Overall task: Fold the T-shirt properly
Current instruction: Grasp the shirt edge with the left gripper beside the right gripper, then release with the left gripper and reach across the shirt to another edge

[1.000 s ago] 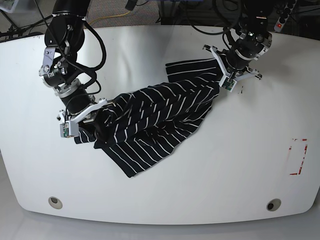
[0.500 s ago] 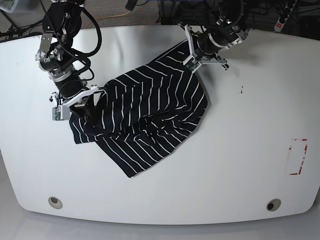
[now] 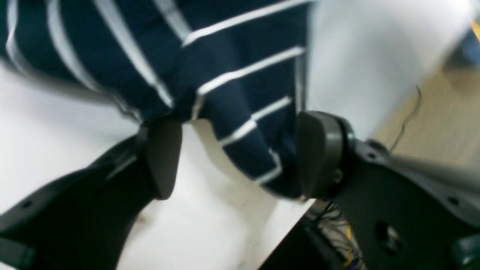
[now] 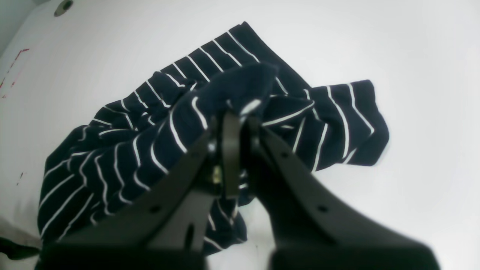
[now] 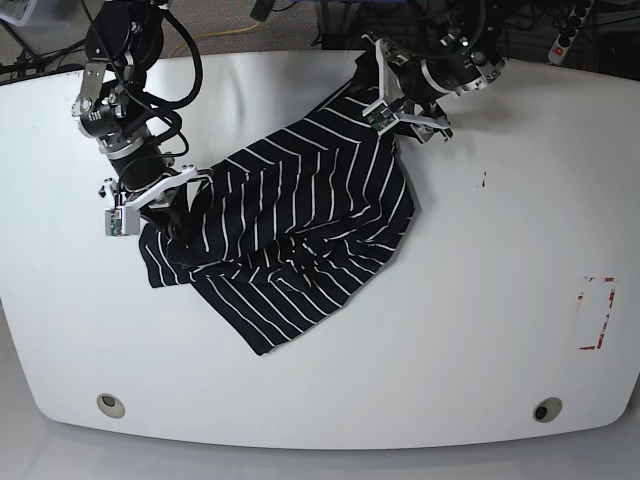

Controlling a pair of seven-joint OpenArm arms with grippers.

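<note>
I have the T-shirt (image 5: 290,235) lying rumpled across the middle of the white table (image 5: 480,330), black with thin white stripes, stretched from the near-left side toward the far edge. Compared with a second ago, the cloth has been dragged back and to the left: then its far end ran out toward the right side of the table under my left arm, and now that end sits up by the far edge, close to the middle. My left gripper (image 5: 392,95) has travelled with it and now hangs at the table's far rim. In the left wrist view its jaws stand wide apart, with a striped corner of the shirt (image 3: 240,112) hanging loose between them, brushing the right pad (image 3: 318,153) but pinched by nothing; half a second ago that same gripper was clamped on the hem, so it has just let go. My right gripper (image 5: 158,205) has also shifted a little toward the back left since the first frame, and it stays clenched: the right wrist view shows the two fingers (image 4: 230,150) pressed together with a fold of the striped fabric (image 4: 232,93) bunched up between them, the rest of the shirt trailing away across the table. A red tape outline (image 5: 597,313) marks the table near its right edge, well apart from the shirt.
</note>
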